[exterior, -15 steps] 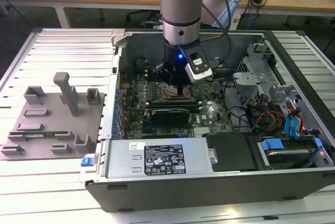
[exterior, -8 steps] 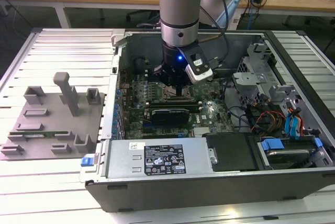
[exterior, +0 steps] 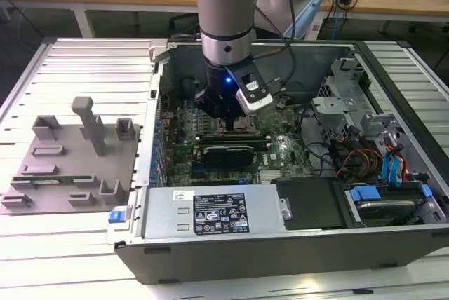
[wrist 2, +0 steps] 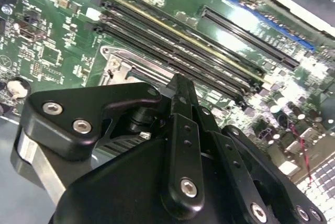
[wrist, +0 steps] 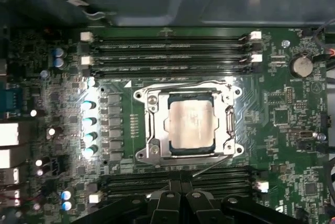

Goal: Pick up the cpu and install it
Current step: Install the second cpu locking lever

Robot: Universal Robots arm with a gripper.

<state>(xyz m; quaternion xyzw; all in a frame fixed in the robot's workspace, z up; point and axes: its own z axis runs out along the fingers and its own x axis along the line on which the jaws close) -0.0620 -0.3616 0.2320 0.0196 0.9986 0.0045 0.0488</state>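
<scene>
Arm reaches down into the open computer case [exterior: 295, 244], gripper [exterior: 228, 114] low over the motherboard [exterior: 280, 149] near the centre of the board in the exterior view. In the first wrist view the cpu [wrist: 191, 123] lies flat, silvery top up, inside the metal-framed socket [wrist: 153, 143], seated square within the frame and level with it. Memory slots [wrist: 167, 54] run along one side of the socket, more slots along the opposite side, close to the gripper links. The chip sits just beyond the finger linkage, on the gripper's centre line; it is oblong, its long axis running up and down the picture. The fingers are closed; nothing seen between them. The grey tray [exterior: 70, 167] with its green memory stick [exterior: 52, 179] rests well apart, outside the case at the exterior view's left.
</scene>
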